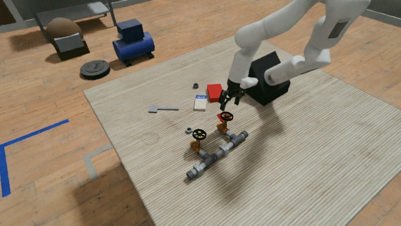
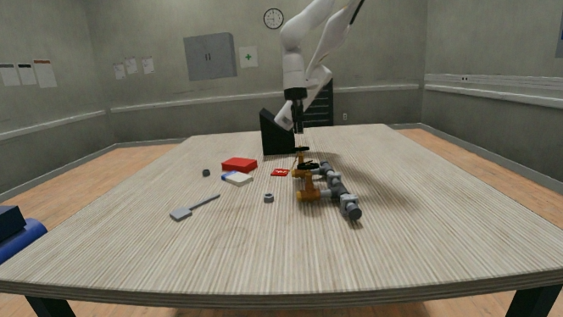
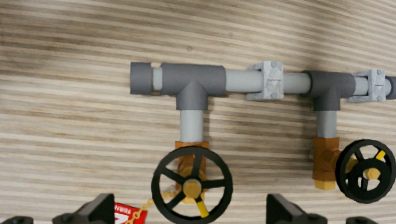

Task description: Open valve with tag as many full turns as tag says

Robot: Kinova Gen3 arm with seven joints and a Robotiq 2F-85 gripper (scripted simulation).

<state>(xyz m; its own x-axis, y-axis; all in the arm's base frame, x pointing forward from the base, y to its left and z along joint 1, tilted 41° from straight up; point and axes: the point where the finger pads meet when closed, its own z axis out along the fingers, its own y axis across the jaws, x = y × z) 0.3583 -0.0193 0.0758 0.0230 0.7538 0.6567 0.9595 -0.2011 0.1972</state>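
A grey pipe manifold (image 1: 218,152) lies on the table with two brass valves, each with a black handwheel. The far valve's handwheel (image 1: 226,116) has a red tag (image 1: 219,116) chained to it; the tag also shows in the wrist view (image 3: 129,216) and in the exterior view (image 2: 280,172). The near valve's handwheel (image 1: 199,135) has no tag. My gripper (image 1: 230,100) is open and empty, hovering above the tagged handwheel (image 3: 192,186), which sits between my fingertips in the wrist view. The other handwheel (image 3: 365,170) is at the right edge.
A red box (image 1: 214,92), a white box with a blue end (image 1: 200,102), a grey scraper (image 1: 162,108), a hex nut (image 1: 189,129) and a small dark ring (image 1: 195,86) lie left of the valves. A black wedge block (image 1: 267,79) stands behind my gripper.
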